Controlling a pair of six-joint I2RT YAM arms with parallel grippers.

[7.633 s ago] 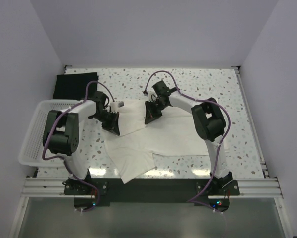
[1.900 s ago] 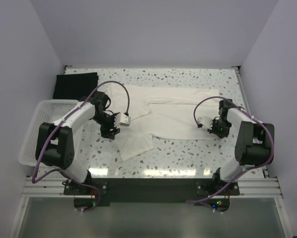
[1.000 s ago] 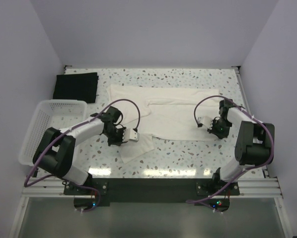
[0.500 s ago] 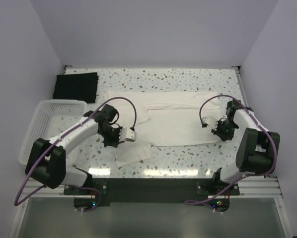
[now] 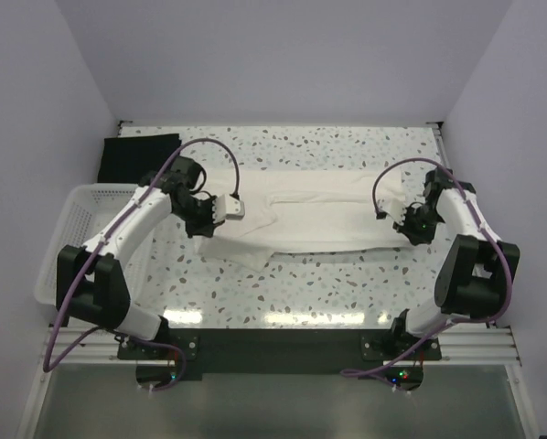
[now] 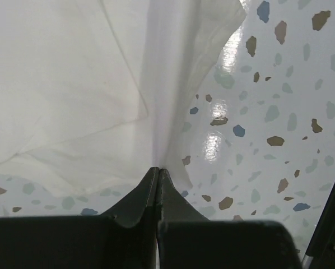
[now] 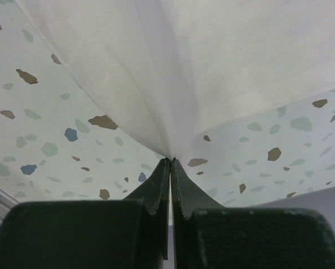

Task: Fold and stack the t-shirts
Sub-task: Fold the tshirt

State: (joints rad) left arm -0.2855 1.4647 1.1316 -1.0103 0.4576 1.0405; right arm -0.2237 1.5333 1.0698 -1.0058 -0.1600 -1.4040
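Progress est. early-mid. The cream t-shirt (image 5: 319,215) lies as a long band across the centre, 9 to 3 o'clock, seemingly folded lengthwise; crosswise folds + stacking are left. The black t-shirt (image 5: 127,155) sits at 10 o'clock, looks folded. L gripper (image 6: 158,170) is pinched tight on cream cloth at the 9 end, R gripper (image 7: 170,161) likewise at the 3 end. Room: walls (image 5: 273,64) plain pale lilac on 3 sides. Surface: table (image 5: 347,283) glossy speckled terrazzo w/ glare. White basket (image 5: 58,265) at 8 o'clock.
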